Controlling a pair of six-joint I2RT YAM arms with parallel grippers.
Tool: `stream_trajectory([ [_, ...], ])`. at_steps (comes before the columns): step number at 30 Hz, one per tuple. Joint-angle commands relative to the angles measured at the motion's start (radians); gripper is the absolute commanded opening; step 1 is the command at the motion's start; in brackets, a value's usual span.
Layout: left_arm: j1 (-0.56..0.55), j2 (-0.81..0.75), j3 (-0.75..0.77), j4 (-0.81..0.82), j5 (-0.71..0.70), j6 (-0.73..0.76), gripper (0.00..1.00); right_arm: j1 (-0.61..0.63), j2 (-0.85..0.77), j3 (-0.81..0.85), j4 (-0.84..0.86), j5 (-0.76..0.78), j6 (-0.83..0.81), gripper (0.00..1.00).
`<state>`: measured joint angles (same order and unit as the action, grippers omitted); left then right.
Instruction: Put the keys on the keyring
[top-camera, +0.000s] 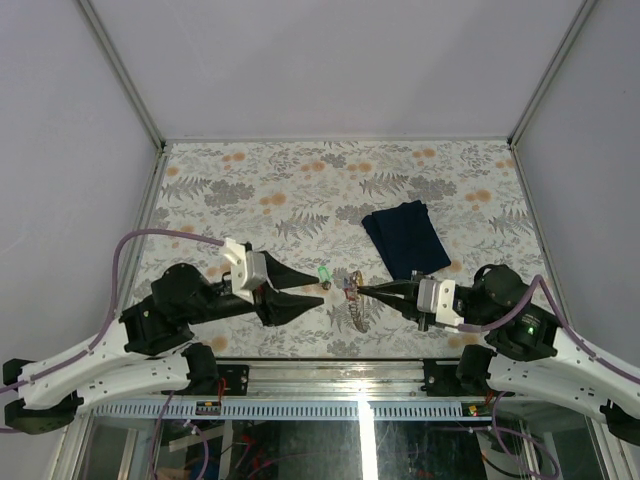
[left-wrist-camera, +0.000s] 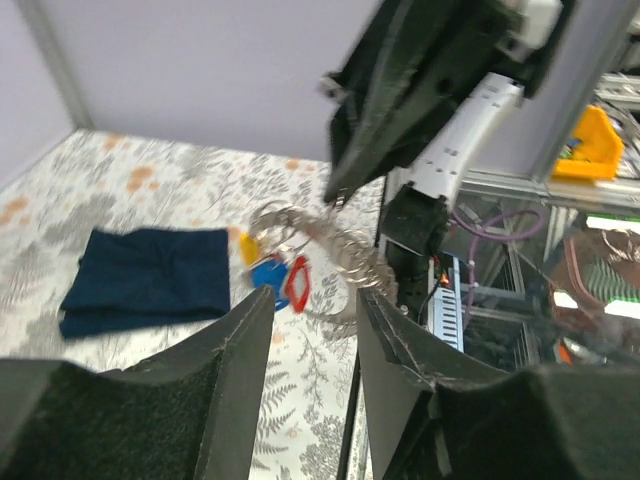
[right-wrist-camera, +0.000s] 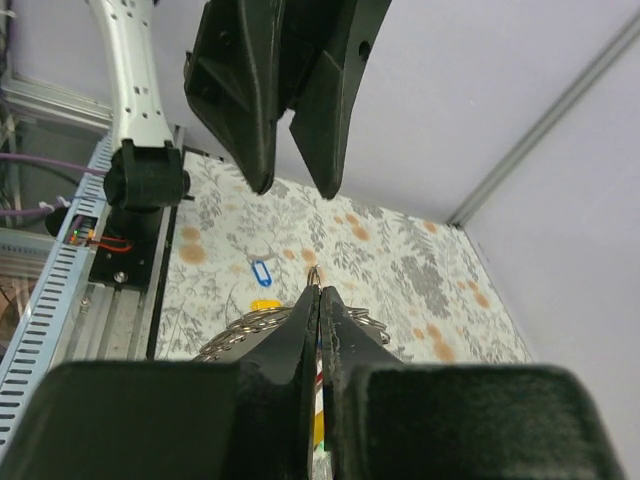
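Note:
The keyring (top-camera: 356, 306), a silvery toothed ring, hangs at the tips of my right gripper (top-camera: 360, 290), which is shut on one of its small loops (right-wrist-camera: 316, 274). In the left wrist view the keyring (left-wrist-camera: 335, 250) carries red (left-wrist-camera: 297, 283), blue (left-wrist-camera: 266, 272) and yellow tags. My left gripper (top-camera: 320, 288) is open and empty, just left of the ring; its fingers (left-wrist-camera: 240, 340) frame bare table. A green-tagged key (top-camera: 324, 273) lies by its upper fingertip. A blue-tagged key (right-wrist-camera: 262, 272) hangs from the keyring in the right wrist view.
A dark navy folded cloth (top-camera: 405, 237) lies behind the right gripper, also in the left wrist view (left-wrist-camera: 150, 275). The floral table (top-camera: 300, 190) is walled on three sides. The table's metal front rail (top-camera: 330, 370) runs just below the grippers.

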<state>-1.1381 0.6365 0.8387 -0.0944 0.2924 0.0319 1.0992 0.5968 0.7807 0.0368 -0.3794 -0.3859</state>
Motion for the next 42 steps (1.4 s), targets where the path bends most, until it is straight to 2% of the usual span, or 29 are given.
stream_trajectory([
  [1, -0.002, -0.035, -0.015, -0.091, -0.309, -0.205, 0.40, 0.006, -0.039, -0.019, -0.020, 0.106, 0.027, 0.00],
  [3, -0.003, -0.034, -0.024, -0.122, -0.405, -0.261, 0.43, 0.006, -0.048, -0.029, -0.038, 0.124, 0.030, 0.00],
  [7, -0.001, -0.001, -0.038, -0.187, -0.499, -0.383, 0.46, 0.006, -0.051, -0.031, -0.072, 0.155, 0.041, 0.00],
  [10, -0.001, 0.065, -0.024, -0.274, -0.581, -0.491, 0.47, 0.006, -0.051, -0.037, -0.089, 0.173, 0.046, 0.00],
  [15, 0.010, 0.203, 0.010, -0.403, -0.687, -0.572, 0.53, 0.006, -0.056, -0.055, -0.093, 0.187, 0.062, 0.00],
  [17, 0.046, 0.261, 0.016, -0.430, -0.693, -0.602, 0.54, 0.006, -0.055, -0.057, -0.097, 0.191, 0.064, 0.00],
  [21, 0.176, 0.375, 0.022, -0.398, -0.582, -0.623, 0.58, 0.006, -0.055, -0.059, -0.100, 0.199, 0.075, 0.00],
  [24, 0.210, 0.476, 0.063, -0.395, -0.638, -0.697, 0.60, 0.006, -0.052, -0.060, -0.093, 0.213, 0.095, 0.00],
  [32, 0.206, 0.726, 0.101, -0.314, -0.747, -0.971, 0.61, 0.005, -0.068, -0.075, -0.064, 0.313, 0.166, 0.00],
  [36, 0.187, 0.835, 0.123, -0.331, -0.787, -1.039, 0.57, 0.006, -0.081, -0.070, -0.070, 0.369, 0.189, 0.00],
  [42, 0.161, 0.945, 0.160, -0.243, -0.762, -1.062, 0.54, 0.007, -0.084, -0.075, -0.061, 0.339, 0.214, 0.00],
])
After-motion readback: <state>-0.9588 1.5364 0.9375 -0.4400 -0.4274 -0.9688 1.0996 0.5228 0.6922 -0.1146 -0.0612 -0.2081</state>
